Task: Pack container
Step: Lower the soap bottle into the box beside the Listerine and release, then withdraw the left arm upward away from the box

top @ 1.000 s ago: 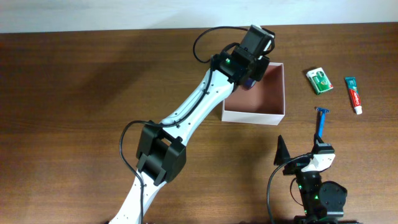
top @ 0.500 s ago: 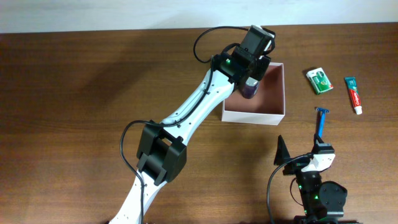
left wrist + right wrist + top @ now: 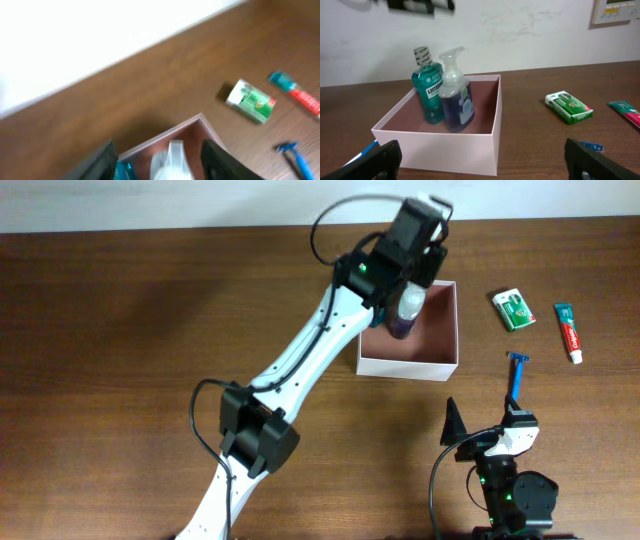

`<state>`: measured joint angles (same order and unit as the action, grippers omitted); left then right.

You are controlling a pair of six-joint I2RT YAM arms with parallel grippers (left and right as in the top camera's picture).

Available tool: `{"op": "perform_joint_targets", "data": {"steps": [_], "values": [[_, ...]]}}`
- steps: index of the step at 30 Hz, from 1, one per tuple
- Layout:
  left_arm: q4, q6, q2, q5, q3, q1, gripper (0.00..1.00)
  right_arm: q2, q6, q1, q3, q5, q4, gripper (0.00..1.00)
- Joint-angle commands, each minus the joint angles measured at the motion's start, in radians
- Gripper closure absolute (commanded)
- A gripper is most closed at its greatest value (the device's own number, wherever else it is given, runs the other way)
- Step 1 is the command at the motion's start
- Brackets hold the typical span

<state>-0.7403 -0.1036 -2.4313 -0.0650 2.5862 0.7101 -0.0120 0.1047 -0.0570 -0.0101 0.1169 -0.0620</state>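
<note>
From overhead, the container sat on the far half of the brown table, right of centre, its back edge close to the table's far edge. The left gripper hung above its back left corner, over a purple pump bottle standing inside near the middle; the right half of the pink floor lay bare. To the right, well apart from the container, lay a green box and a toothpaste tube. A blue razor lay just beyond the container's near right corner. The right gripper rested near the table's front edge with its fingers spread. The whole left side of the table offered open room.

In the blurred left wrist view, the fingers stood wide apart with the pump's white head between them, touching neither as far as could be told. A white wall rose right behind the table edge.

The right wrist view showed its own fingers wide at both lower corners, the container before them. The pump bottle stood upright, touching a teal mouthwash bottle, both free inside the container.
</note>
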Motion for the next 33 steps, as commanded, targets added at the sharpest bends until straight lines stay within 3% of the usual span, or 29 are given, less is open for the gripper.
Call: {"op": "perform_joint_targets", "data": {"steps": [1,7,12,16,19,23,27,30,33], "values": [[-0.028,0.026,0.004,-0.011,0.134,-0.006,0.40,0.008,0.001,0.007,0.005,-0.008,-0.006,0.01],[-0.172,0.026,0.004,-0.074,0.356,-0.025,0.38,0.008,0.001,0.007,0.005,-0.008,-0.006,0.01],[-0.414,0.025,0.004,-0.340,0.517,-0.067,0.18,0.008,0.001,0.007,0.005,-0.008,-0.006,0.01],[-0.536,-0.014,0.004,-0.355,0.544,-0.111,0.13,0.008,0.001,0.007,0.005,-0.008,-0.006,0.01],[-0.626,-0.066,0.004,-0.356,0.543,-0.146,0.01,0.008,0.001,0.007,0.005,-0.008,-0.006,0.01],[-0.713,-0.077,0.004,-0.364,0.543,-0.208,0.01,0.008,0.001,0.007,0.005,-0.008,-0.006,0.01],[-0.822,-0.209,0.004,-0.388,0.541,-0.291,0.01,0.008,0.001,0.007,0.005,-0.008,-0.006,0.01],[-0.912,-0.286,-0.001,-0.336,0.525,-0.366,0.01,0.008,0.001,0.007,0.005,-0.008,-0.006,0.01],[-0.947,-0.289,-0.013,-0.283,0.507,-0.437,0.01,0.008,0.001,0.007,0.005,-0.008,-0.006,0.01]]}}
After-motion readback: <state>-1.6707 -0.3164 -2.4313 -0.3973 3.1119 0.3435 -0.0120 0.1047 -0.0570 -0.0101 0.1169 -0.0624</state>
